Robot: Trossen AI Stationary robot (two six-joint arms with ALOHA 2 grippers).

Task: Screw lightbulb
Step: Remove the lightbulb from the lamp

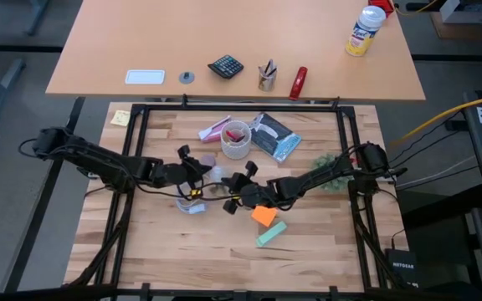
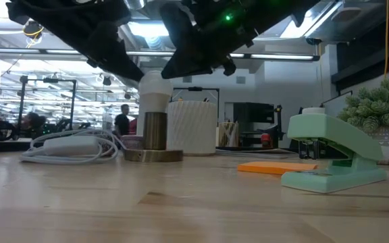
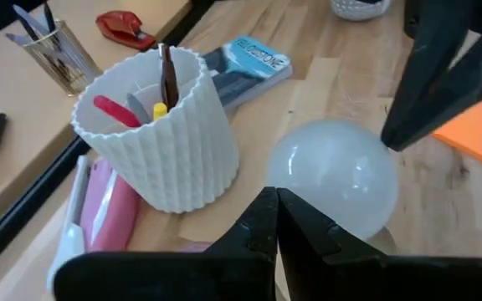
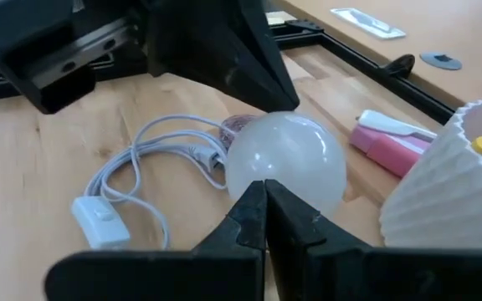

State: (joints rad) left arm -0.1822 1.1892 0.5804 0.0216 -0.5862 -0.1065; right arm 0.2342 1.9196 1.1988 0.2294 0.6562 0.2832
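Bulb [image 3: 335, 176] upright mid-surface [image 1: 166, 242]; left claw [image 3: 276, 219] and right claw [image 4: 264, 209] both together, flanking it

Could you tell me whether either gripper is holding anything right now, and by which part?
Nothing is clearly held. Both the left gripper and the right gripper have their fingers together beside the lightbulb, which stands in its brass socket.

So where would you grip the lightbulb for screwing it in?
Grip the lightbulb across its rounded white dome, coming from above. It stands upright in the brass socket, so only the dome is exposed, and the white cup stands close beside it.
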